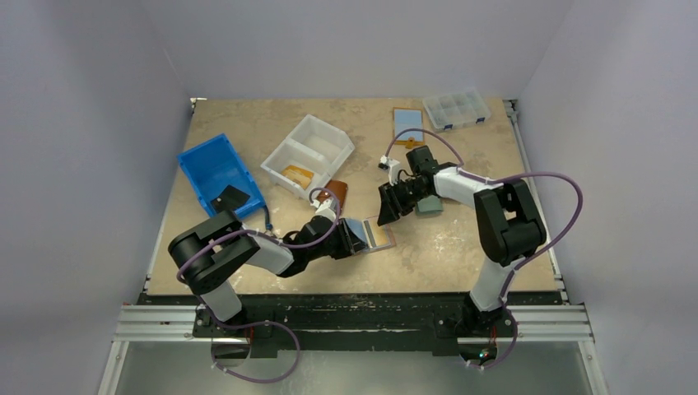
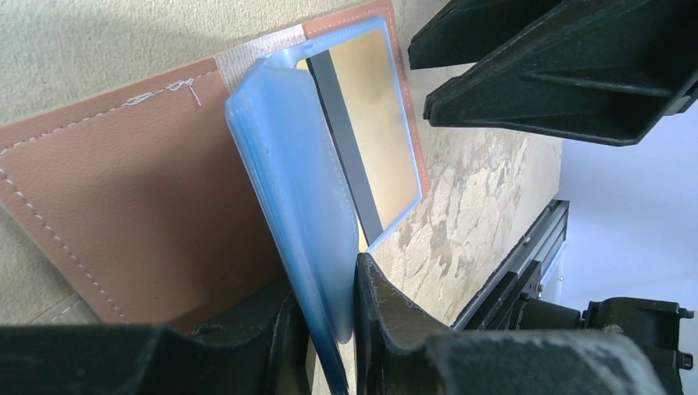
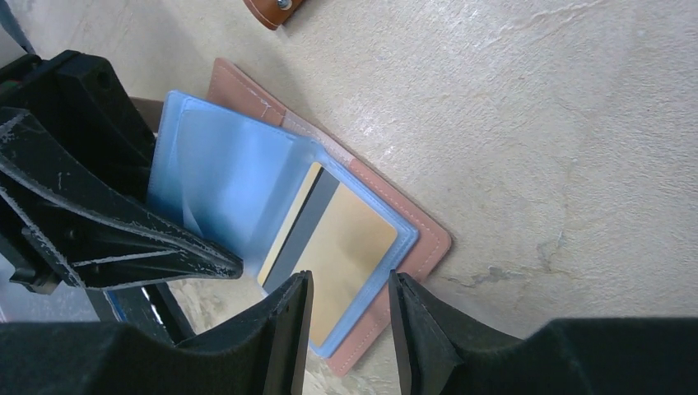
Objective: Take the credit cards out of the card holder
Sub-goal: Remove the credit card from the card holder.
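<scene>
The card holder lies open on the table, brown leather with light-blue plastic sleeves. My left gripper is shut on the sleeves and holds them up on edge; it also shows in the top view. One sleeve lies flat on the right panel with a gold card with a dark stripe inside it. My right gripper is open and empty, its fingertips just above that card; it also shows in the top view. No loose light-blue card shows at the holder.
A blue bin and a white bin stand at the back left. A clear compartment box and a light-blue flat rectangle lie at the back. A brown item and a grey-green block lie nearby.
</scene>
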`<state>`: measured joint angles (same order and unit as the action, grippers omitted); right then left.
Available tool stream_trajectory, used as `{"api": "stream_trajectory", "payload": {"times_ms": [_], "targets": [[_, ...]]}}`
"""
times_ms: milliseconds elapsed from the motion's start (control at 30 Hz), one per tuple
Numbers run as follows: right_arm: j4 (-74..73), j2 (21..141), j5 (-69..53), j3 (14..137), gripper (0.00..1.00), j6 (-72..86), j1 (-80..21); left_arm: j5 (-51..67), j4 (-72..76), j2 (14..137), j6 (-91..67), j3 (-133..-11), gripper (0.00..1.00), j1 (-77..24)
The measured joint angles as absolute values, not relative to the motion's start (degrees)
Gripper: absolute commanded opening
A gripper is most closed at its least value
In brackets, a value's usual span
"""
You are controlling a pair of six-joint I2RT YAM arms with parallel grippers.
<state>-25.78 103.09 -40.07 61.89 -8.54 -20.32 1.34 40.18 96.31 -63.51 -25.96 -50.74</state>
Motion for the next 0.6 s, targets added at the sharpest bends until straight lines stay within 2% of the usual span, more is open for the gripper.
{"api": "stream_trajectory", "payload": {"times_ms": [600], "targets": [[-25.7, 105.8, -41.6, 61.9, 0.37, -7.5, -20.2, 1.4, 41.1, 96.8, -63.5, -26.0, 0.24, -50.6]]}}
